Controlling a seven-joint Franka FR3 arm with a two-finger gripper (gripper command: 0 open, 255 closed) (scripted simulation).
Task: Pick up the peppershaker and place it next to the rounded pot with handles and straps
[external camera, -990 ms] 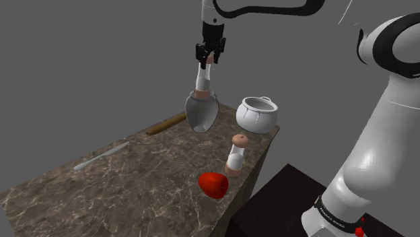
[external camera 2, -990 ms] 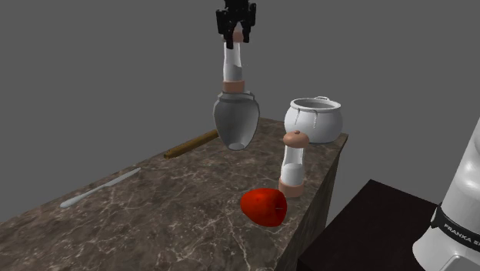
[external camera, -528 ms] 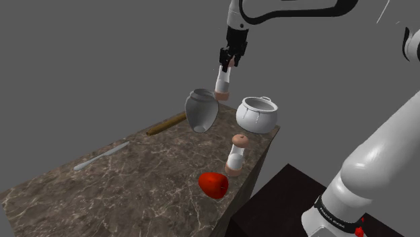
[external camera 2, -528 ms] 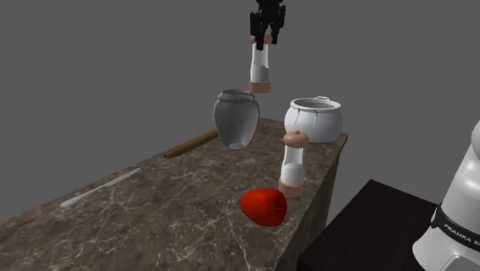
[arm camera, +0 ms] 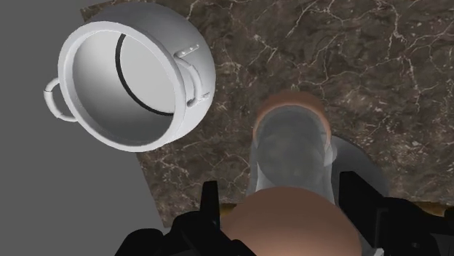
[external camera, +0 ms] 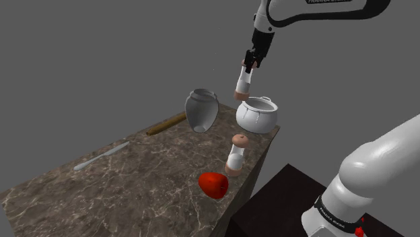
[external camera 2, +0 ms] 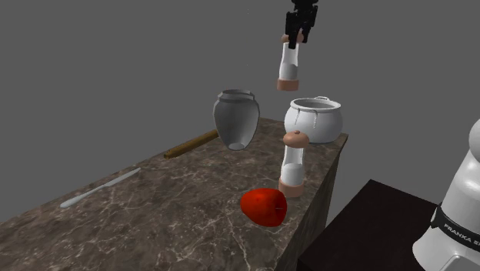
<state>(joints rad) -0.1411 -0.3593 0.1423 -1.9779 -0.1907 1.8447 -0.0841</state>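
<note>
Descent is what matters. In the shoulder view, a grey vase [external camera: 201, 110] stands near the worktop's [external camera: 134, 182] far edge. Rightward, the peppershaker [external camera: 242, 84] hangs upright high above the worktop, its top clamped in the gripper [external camera: 248, 65]. Rightmost, the rounded pot [external camera: 257, 114] sits at the far corner, seemingly just beside the shaker's drop line.

Counter [external camera: 155, 182]: veined brown stone, polished. Pot [external camera: 257, 116]: smooth glossy white. Peppershaker [external camera: 242, 84]: translucent body, matt tan ends.
</note>
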